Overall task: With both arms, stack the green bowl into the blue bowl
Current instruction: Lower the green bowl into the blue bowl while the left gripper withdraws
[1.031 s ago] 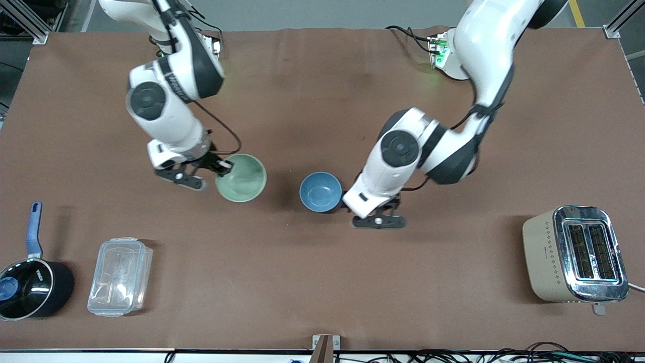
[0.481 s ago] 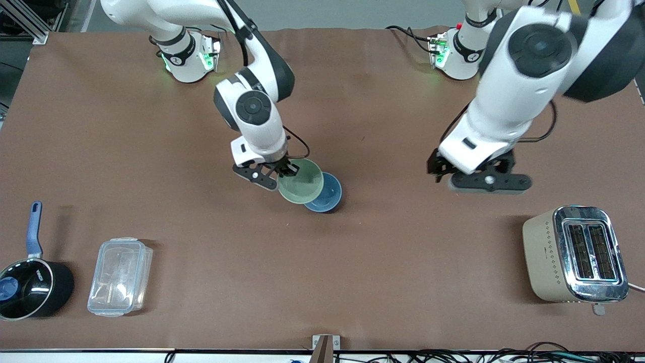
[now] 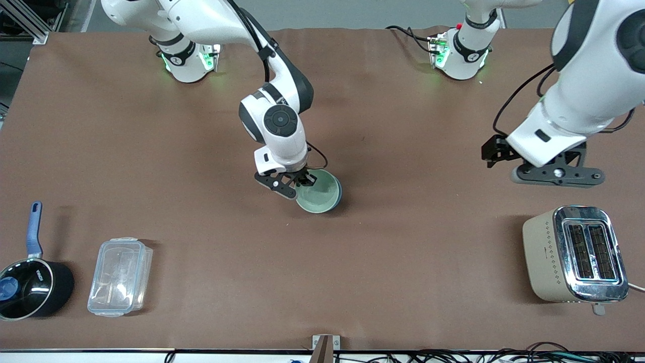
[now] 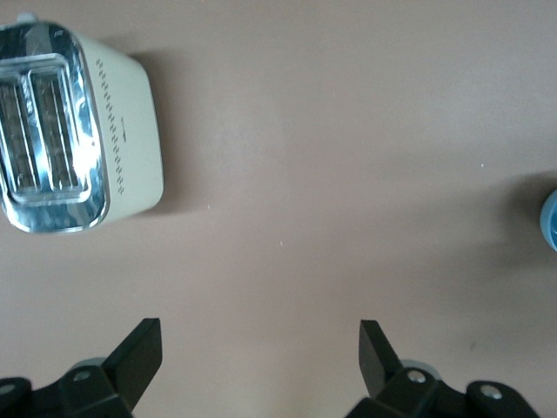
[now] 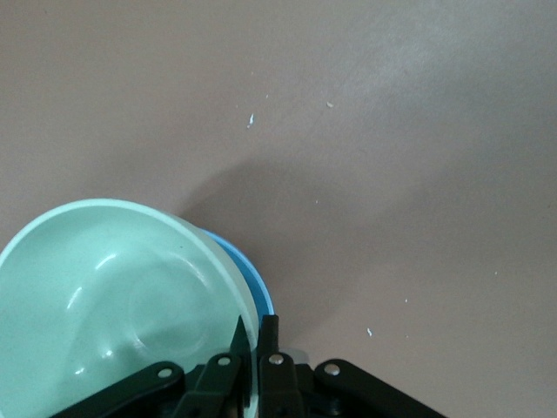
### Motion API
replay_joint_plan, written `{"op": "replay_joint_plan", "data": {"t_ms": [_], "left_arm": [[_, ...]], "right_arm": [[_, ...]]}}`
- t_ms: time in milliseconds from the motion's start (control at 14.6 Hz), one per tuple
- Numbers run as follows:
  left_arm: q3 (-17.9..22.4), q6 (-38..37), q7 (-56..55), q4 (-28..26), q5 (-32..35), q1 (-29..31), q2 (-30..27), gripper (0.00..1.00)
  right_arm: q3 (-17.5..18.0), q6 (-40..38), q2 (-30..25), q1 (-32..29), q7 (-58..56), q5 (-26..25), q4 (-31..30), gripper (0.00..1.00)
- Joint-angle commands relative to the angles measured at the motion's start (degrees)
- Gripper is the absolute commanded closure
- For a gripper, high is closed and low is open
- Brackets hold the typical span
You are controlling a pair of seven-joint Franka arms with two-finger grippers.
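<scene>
The green bowl now hangs just above the blue bowl near the middle of the counter, so that only a thin crescent of blue rim shows past the green one on the side toward the left arm's end. The right wrist view shows the same: the green bowl hides most of the blue bowl, whose edge peeks out beside it.

The right tool is coming down over the blue bowl, its fingers pinched close together on the green bowl's rim, one inside the wall and one outside (the gap between them is no wider than the rim itself).

The left tool is up in the air over bare counter at the left arm's end of the counter, well apart from the bowls, and the left arm is still moving away. Its fingers stand spread wide with nothing between them, and its wrist camera looks down on the toaster.

The toaster stands nearer the front camera than that tool. At the right arm's end, near the front edge, lie a clear plastic container and a black saucepan with a blue handle, just beside each other.
</scene>
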Motion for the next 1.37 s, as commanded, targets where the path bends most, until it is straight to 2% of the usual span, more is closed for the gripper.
{"op": "replay_joint_plan", "data": {"t_ms": [0,137,275,481,618,824,1305], "left_arm": [[0.2,-2.9,0.8,-0.4,-4.3,3.2,-5.7,0.0],[1.1,-2.9,2.3,-4.8,-7.8,4.7,-9.6,0.0],[3.3,-2.7,6.5,-9.0,-7.7,2.8,-12.3,0.0],[8.7,-1.8,6.8,-10.1,-7.9,0.2,-12.7,0.0],[10.6,-1.7,6.9,-10.2,-7.4,-1.4,-13.0,0.0],[10.7,-1.4,7.0,-11.3,-8.0,-1.1,-13.9,0.0],[10.6,2.6,7.2,-19.4,-9.6,0.1,-19.3,0.0]], "right_arm": [[-0.7,1.0,1.2,1.1,1.2,0.6,0.9,0.98],[-0.7,0.8,1.2,1.8,1.2,0.6,0.7,0.98],[-0.7,0.9,1.2,1.8,1.3,0.6,0.7,0.98],[-0.7,1.2,2.5,1.9,1.5,0.6,0.7,0.98],[-0.7,1.2,2.6,2.5,1.4,0.5,0.7,0.98],[-0.7,1.3,2.7,2.5,1.4,0.4,0.7,0.98],[-0.7,1.3,3.0,3.4,1.6,0.5,0.7,0.97]]}}
